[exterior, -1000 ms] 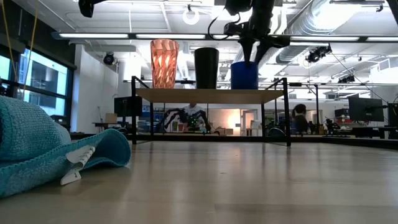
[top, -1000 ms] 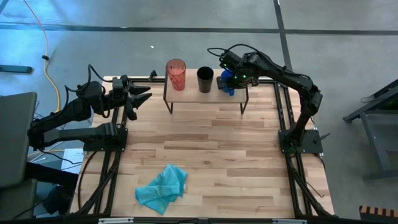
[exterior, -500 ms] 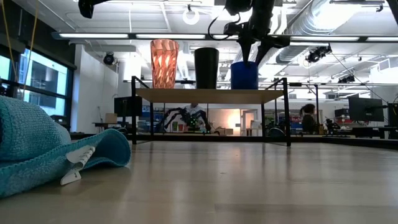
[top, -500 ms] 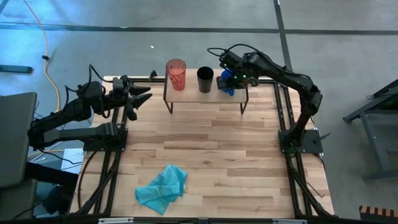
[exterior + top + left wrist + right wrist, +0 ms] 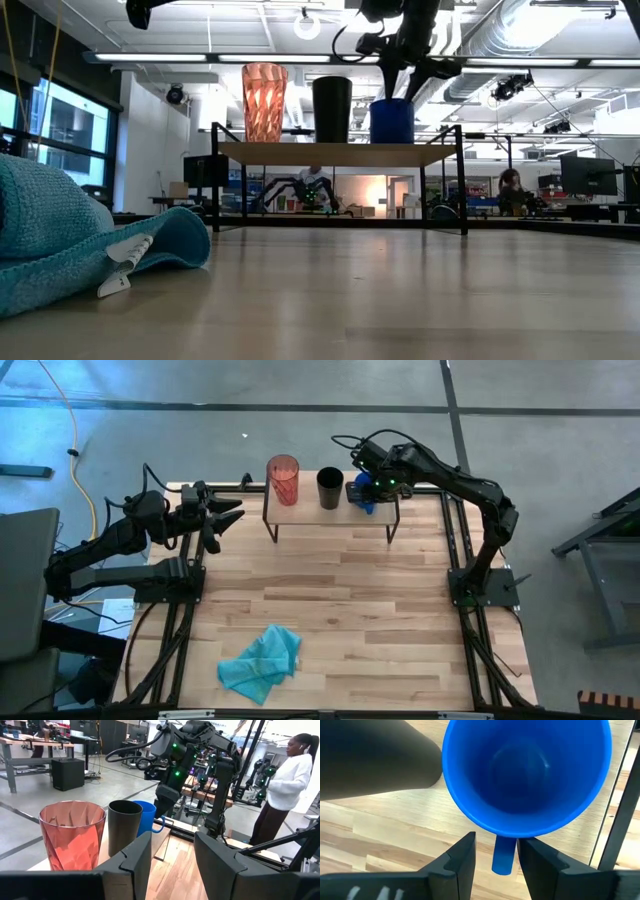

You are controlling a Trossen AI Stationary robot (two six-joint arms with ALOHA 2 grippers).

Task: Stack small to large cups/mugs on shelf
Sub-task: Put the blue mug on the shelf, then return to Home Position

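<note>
Currently R gripper [image 5: 495, 851] sits over the shelf's [image 5: 330, 508] right end, fingers apart w/ the blue mug's [image 5: 526, 772] handle between them; contact can't be confirmed, so not calling it a grip. Mug stands upright on shelf, just beside the black cup [image 5: 330, 488], touching or not unclear. Red tumbler [image 5: 283, 479] is at the shelf's left end, apart from the cup. L gripper [image 5: 224, 518] waits open off the shelf's left side, at table edge. Teal cloth [image 5: 261, 663] near front edge.
</note>
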